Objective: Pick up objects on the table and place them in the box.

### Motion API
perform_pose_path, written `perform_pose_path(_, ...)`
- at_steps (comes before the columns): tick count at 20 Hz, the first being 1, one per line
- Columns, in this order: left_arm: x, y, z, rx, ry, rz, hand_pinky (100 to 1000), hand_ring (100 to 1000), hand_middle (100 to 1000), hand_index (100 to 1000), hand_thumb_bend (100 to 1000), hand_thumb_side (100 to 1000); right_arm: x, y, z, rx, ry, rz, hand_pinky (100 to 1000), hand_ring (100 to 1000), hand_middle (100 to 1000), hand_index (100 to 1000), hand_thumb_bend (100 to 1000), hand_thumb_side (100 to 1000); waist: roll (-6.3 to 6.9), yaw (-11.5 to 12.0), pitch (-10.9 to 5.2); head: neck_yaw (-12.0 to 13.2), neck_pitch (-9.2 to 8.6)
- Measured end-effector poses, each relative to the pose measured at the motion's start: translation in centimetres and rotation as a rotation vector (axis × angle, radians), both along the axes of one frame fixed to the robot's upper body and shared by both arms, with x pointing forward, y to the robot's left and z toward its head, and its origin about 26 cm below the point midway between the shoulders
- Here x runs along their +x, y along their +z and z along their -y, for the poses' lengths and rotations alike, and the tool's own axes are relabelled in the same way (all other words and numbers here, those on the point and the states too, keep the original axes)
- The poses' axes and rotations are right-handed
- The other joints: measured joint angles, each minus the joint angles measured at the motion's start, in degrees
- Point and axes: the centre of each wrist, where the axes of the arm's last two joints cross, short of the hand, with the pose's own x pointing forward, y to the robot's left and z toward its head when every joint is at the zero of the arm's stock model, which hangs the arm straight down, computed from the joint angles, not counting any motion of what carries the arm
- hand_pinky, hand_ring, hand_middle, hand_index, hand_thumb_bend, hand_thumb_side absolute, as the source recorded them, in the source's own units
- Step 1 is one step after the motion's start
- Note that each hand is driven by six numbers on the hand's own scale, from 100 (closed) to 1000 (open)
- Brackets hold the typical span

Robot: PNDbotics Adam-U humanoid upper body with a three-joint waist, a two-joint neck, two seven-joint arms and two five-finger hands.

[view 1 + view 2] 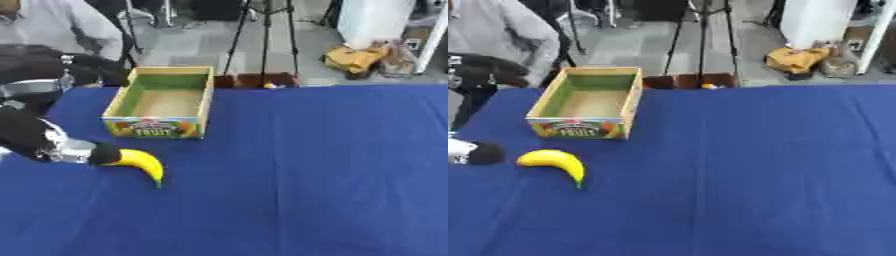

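A yellow banana (142,163) lies on the blue table (315,165) at the left, its tip pointing toward the front. Behind it stands an open cardboard fruit box (164,127) with green inner walls and nothing inside. My left hand (103,154) comes in from the left edge as a black shape at the banana's rear end. In the left eye view it meets that end. In the right eye view a small gap shows between the left hand (485,153) and the banana (555,161). My right hand shows in neither view.
My black and silver left arm (35,75) fills the upper left, beside the box. A person sits behind the table's far left corner. Tripod legs (262,45) and bags stand on the floor beyond the far edge.
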Motion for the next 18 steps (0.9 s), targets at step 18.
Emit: perform_pose_path(18, 1.2, -1.1, 0.3, 0.014, 0.024, -0.027, 906, 941, 968, 1000, 583, 935, 0.0, -0.1, 0.0, 0.001, 0.007, -0.005, 760, 839, 830, 834, 100, 910, -0.19, -0.17, 0.01, 1.49, 0.33)
